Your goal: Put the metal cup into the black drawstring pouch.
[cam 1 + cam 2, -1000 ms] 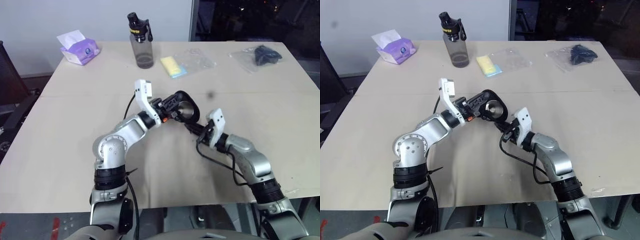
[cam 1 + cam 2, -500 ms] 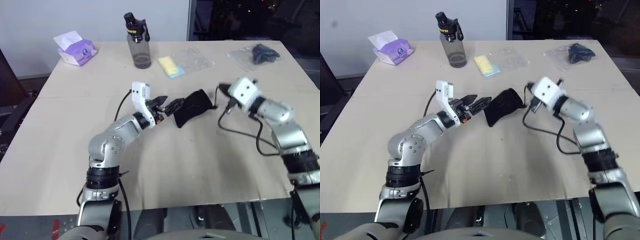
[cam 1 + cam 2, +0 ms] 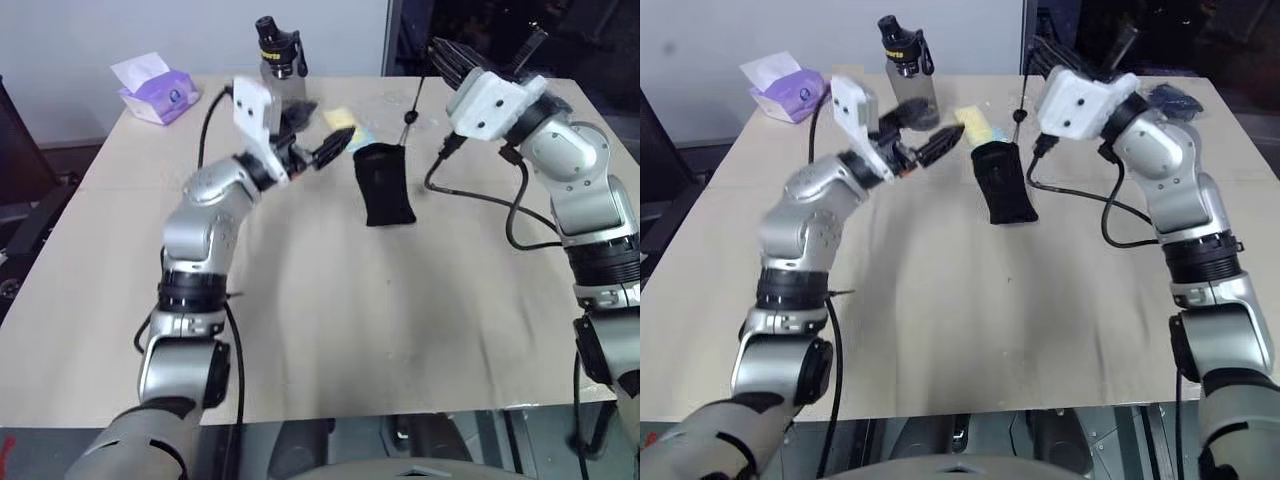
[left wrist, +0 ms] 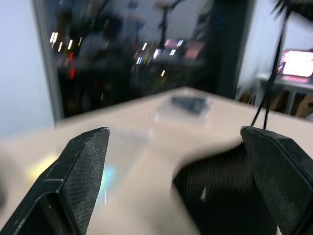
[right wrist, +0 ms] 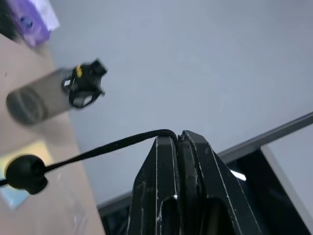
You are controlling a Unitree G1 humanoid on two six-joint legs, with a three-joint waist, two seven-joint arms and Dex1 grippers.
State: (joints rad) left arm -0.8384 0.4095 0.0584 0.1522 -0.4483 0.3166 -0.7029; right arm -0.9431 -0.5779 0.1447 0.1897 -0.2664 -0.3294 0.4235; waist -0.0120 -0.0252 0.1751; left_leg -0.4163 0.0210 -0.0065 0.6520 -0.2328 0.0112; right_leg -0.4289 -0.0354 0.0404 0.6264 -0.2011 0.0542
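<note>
The right gripper (image 5: 178, 139) is raised above the far side of the pale wooden table (image 3: 330, 330), its jaws pressed together on the thin black cord (image 5: 105, 145) of the small black fabric drawstring pouch (image 3: 385, 187). The cord runs down from the fingertips through a round black cord stopper (image 5: 25, 173) to the pouch's mouth. The pouch hangs from that cord with its mouth uppermost, long and narrow. Whether its lower end rests on the table or hangs just clear of it cannot be told. The small shiny metal cup cannot be made out in any view; whether it sits inside the pouch cannot be told from the outside of the fabric.

The left gripper (image 3: 322, 155) is lifted somewhat less high, just beside the pouch's upper edge on the robot's left. Its jaws stand wide apart and hold nothing. In the left wrist view the two black fingers (image 4: 83, 166) frame the dark weave of the pouch, which lies close in front of them.

At the far edge of the table stands a tall grey water bottle with a black cap (image 3: 902, 62), with a purple tissue pack (image 3: 155, 85) well to its left. A yellow item in clear wrapping (image 3: 975, 125) lies just behind the pouch. A dark item in a clear plastic bag (image 3: 1175, 98) lies near the far right corner.
</note>
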